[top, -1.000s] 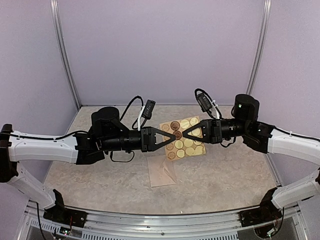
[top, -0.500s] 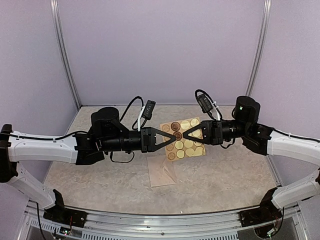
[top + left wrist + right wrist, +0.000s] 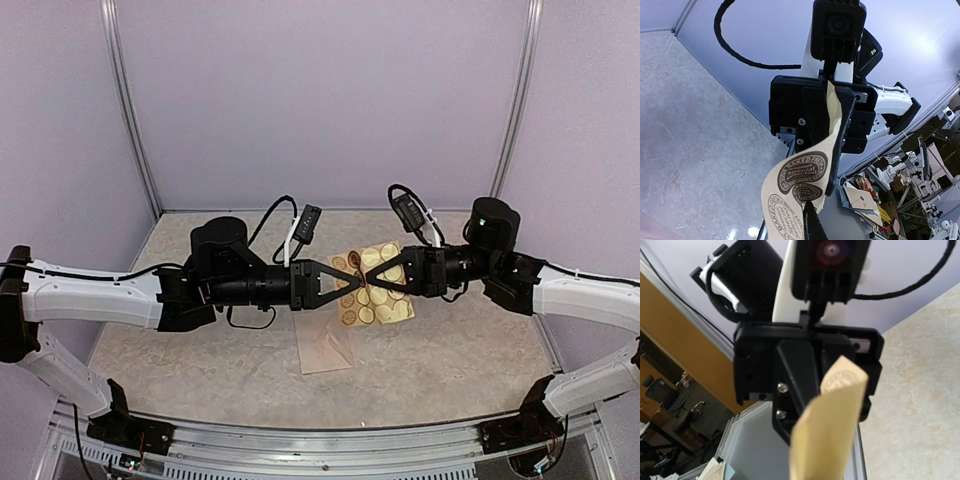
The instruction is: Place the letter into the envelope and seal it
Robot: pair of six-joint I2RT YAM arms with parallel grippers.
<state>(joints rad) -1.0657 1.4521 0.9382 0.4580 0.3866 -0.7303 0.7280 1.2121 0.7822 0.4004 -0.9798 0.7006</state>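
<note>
The pale cream-pink envelope [image 3: 322, 346] lies flat on the table, below and between the two arms. No handwritten letter sheet shows. A tan sheet of round stickers [image 3: 380, 287] hangs in the air between the grippers. My right gripper [image 3: 368, 279] is shut on the sheet's middle. My left gripper [image 3: 353, 279] meets it tip to tip. In the left wrist view one of its fingertips [image 3: 810, 224] presses on the curled sheet [image 3: 790, 200] beside a brown sticker [image 3: 802, 171], and the other is hidden behind the sheet. In the right wrist view the sheet [image 3: 827, 430] rises in front of the left gripper.
Lilac walls and grey corner posts [image 3: 130, 120] close the table's back and sides. A metal rail [image 3: 320, 440] runs along the near edge. Both arms reach over the middle, above the marbled tabletop [image 3: 450, 340].
Both grippers have closed in on each other, so their tips now cross. The sticker sheet has shifted a little right and towards me, and it has curled.
</note>
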